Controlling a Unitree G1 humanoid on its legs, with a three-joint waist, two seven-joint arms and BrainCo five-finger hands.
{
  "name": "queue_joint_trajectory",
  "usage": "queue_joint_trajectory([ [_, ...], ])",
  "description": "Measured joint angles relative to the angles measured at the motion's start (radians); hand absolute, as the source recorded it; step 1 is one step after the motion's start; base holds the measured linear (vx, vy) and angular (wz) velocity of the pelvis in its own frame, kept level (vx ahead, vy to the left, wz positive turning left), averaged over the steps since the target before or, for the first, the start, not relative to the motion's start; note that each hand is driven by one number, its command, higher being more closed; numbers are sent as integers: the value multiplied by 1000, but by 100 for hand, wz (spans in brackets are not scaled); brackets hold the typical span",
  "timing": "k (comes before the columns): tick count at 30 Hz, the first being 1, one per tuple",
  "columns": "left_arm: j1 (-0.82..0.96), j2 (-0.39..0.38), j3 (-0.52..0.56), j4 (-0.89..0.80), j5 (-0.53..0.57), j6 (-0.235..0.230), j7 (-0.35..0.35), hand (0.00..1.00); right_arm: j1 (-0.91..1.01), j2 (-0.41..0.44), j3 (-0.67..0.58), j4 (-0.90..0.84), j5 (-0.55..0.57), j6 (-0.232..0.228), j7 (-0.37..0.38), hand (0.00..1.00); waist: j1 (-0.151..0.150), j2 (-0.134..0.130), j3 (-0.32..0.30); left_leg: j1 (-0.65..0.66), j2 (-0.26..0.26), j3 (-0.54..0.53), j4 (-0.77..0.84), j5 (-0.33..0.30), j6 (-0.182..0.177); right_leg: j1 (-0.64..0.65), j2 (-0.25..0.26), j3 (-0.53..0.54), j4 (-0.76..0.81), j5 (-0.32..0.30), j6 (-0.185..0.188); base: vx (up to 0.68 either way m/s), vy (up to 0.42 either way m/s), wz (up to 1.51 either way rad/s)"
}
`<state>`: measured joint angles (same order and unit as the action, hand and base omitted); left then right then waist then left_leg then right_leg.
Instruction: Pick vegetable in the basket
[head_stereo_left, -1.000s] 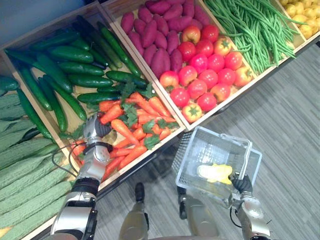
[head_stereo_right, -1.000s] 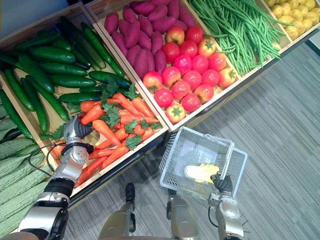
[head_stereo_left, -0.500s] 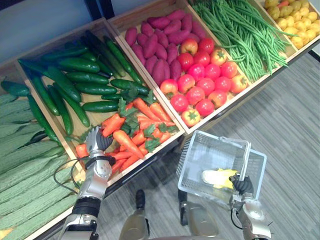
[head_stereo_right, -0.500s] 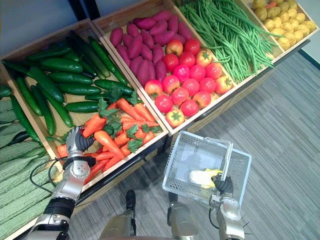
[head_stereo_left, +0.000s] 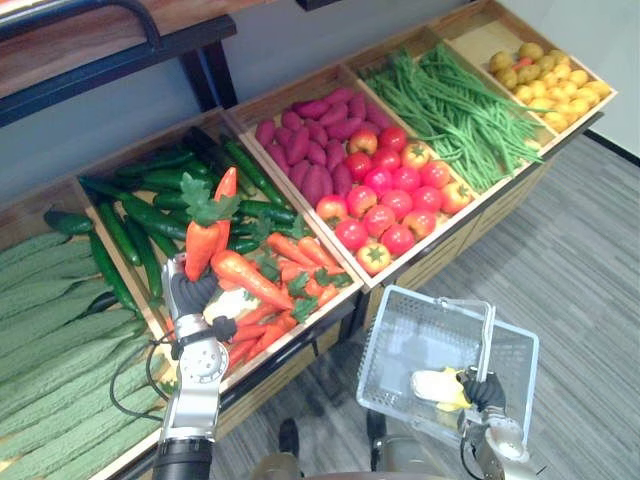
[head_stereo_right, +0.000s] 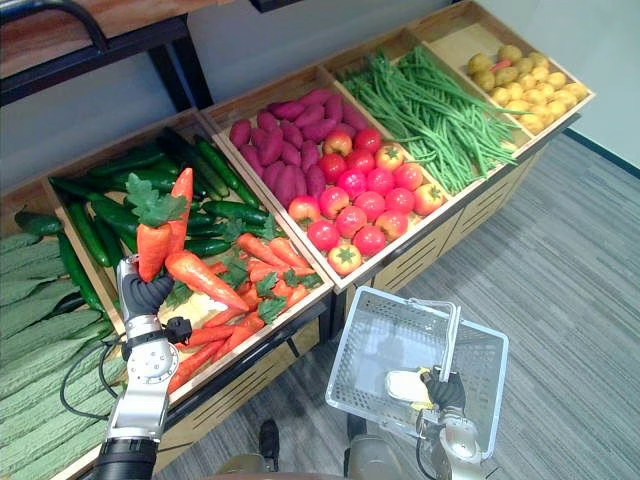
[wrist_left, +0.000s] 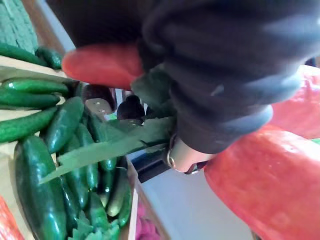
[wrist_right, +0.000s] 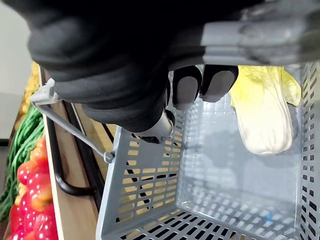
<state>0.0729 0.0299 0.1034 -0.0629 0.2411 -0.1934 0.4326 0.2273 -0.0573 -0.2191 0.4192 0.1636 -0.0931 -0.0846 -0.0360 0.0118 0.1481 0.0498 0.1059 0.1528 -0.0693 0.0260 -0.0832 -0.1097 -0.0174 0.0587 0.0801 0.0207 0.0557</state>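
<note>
On my feed the left robot hand (head_stereo_right: 143, 290) wears a dark ribbed cover (wrist_left: 220, 65), like a thick black sleeve. Just past that cover, black fingers (wrist_left: 99, 105) end in dark rounded tips, and a polished metal fitting (wrist_left: 186, 156) sits under its edge. Behind the cover the left forearm (head_stereo_right: 140, 385) is a smooth silver-grey shell, closed off by a black band (head_stereo_right: 124, 455). The right robot hand (head_stereo_right: 446, 388) has a matching cover, with dark fingertips (wrist_right: 188, 86) beside it and a pale grey right forearm (head_stereo_right: 458, 440) behind it.

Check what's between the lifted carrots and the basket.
Left eye view: from the carrots, the loose carrot pile, then the crate's front edge and a strip of floor before the basket.
</note>
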Motion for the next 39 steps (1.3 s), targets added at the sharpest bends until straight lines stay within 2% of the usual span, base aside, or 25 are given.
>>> queue_joint_trajectory([
  [4,18,-31,-33,-49,-15,-12,-18,100,32,18,-2,-92,0,5,-2,100,6,0,-19,20,5,70,6,-15,-1,-1,14,59,-19,25,-1,5,14,-54],
  [9,17,-46,-57,-85,-49,-15,-16,100,26,39,1,-216,1,3,-12,100,14,-6,-23,23,32,217,115,-93,-7,-30,37,160,-37,49,6,-21,22,-84],
  [10,15,-46,-58,-90,-54,-19,-14,100,14,40,2,-223,1,2,-18,100,17,-7,-24,22,36,255,132,-107,-8,-36,25,113,-52,45,4,-58,15,-128],
  [11,9,-44,-65,-91,-55,-24,-14,100,-5,40,5,-222,1,2,-23,100,22,-5,-25,23,54,295,152,-121,-10,-43,3,17,-65,33,-2,-72,-14,-119],
  [13,-14,-41,-72,-90,-54,-28,-16,100,-25,44,15,-219,1,1,-25,100,19,-8,-26,23,72,349,176,-143,-11,-57,-66,-292,-62,20,-68,3,-4,-98],
  [14,-18,-41,-73,-90,-54,-30,-16,100,-32,45,16,-217,1,1,-25,100,22,-7,-26,31,79,370,177,-144,-16,-54,-81,-370,-60,23,-88,123,-4,-127],
  [15,-25,-42,-65,-90,-53,-32,-17,100,-51,45,34,-202,0,1,-24,100,25,-6,-27,58,97,437,176,-151,-30,-51,-112,-553,-44,49,-133,133,-22,-140],
  [16,-28,-38,-65,-89,-53,-32,-18,100,-53,45,45,-201,-1,1,-24,100,23,-7,-28,81,103,476,177,-161,-47,-53,-110,-564,-41,101,-129,186,-48,-161],
  [17,-33,-45,-69,-84,-53,-32,-21,100,-55,36,54,-198,0,3,-24,100,22,3,-26,108,114,504,176,-167,-54,-53,-86,-518,-41,110,-105,120,-36,-112],
  [18,-36,-46,-73,-83,-54,-32,-22,100,-56,28,62,-198,1,3,-23,100,21,10,-27,122,122,515,178,-171,-59,-53,-71,-501,-42,109,-104,129,-41,-119],
  [19,-57,-52,-98,-72,-54,-36,-28,100,-57,11,81,-198,3,4,-20,100,19,26,-30,137,158,539,223,-195,-82,-50,-39,-466,-42,84,-105,103,-36,-112],
  [21,-104,-44,-166,8,-74,-46,-62,100,-61,-8,132,-203,5,4,-16,100,-8,26,-31,91,267,514,511,-203,-56,7,4,-408,-69,68,-114,167,-50,-104],
  [22,-108,-47,-191,27,-84,-49,-62,100,-62,-20,145,-210,5,4,-16,100,-7,30,-30,70,300,475,619,-178,-17,24,20,-375,-71,67,-127,191,-26,-77],
  [23,-112,-49,-202,36,-89,-51,-62,100,-64,-25,149,-216,5,4,-16,100,-8,31,-30,52,307,445,673,-167,1,30,24,-358,-73,64,-132,165,20,-86],
  [24,-131,-54,-228,59,-98,-51,-65,100,-68,-31,162,-245,17,6,-19,100,-5,30,-30,-5,271,331,722,-225,2,36,26,-309,-81,61,-139,159,47,-68],
  [25,-134,-57,-231,64,-106,-51,-66,100,-73,-35,167,-256,22,6,-19,100,-3,29,-29,-25,241,283,718,-251,4,36,25,-290,-82,61,-139,140,72,-95],
  [27,-133,-53,-231,95,-119,-50,-79,100,-99,-47,223,-291,28,7,-18,100,5,27,-28,-83,111,110,626,-310,25,43,20,-205,-82,61,-138,129,99,-108],
  [29,-136,-52,-239,111,-119,-50,-82,100,-120,-50,257,-300,30,7,-13,100,6,26,-27,-106,51,27,538,-312,26,50,18,-158,-82,64,-134,61,111,-95],
  [30,-136,-48,-254,119,-115,-50,-83,100,-134,-52,278,-304,34,7,-3,100,12,31,-29,-114,15,-25,427,-286,15,53,23,-120,-83,72,-112,32,185,-124],
  [31,-140,-45,-272,130,-111,-51,-83,100,-145,-62,300,-304,44,8,4,100,21,35,-27,-112,16,-35,367,-217,26,57,39,-76,-88,80,-87,35,186,-111],
  [32,-140,-41,-278,138,-111,-50,-84,100,-145,-60,309,-309,47,8,7,100,22,29,-31,-103,13,-21,351,-217,26,63,37,-59,-102,87,-79,75,181,-76],
  [34,-160,-31,-294,166,-108,-46,-90,100,-144,-63,343,-344,65,9,35,100,4,15,-32,-64,-15,9,292,-208,41,67,13,-25,-131,105,-54,90,140,-38],
  [39,-217,-16,-328,223,-71,-36,-103,100,-144,-69,419,-396,130,14,79,100,-4,14,-34,-6,-51,75,193,-183,58,71,-9,38,-178,125,-29,77,109,-33],
])
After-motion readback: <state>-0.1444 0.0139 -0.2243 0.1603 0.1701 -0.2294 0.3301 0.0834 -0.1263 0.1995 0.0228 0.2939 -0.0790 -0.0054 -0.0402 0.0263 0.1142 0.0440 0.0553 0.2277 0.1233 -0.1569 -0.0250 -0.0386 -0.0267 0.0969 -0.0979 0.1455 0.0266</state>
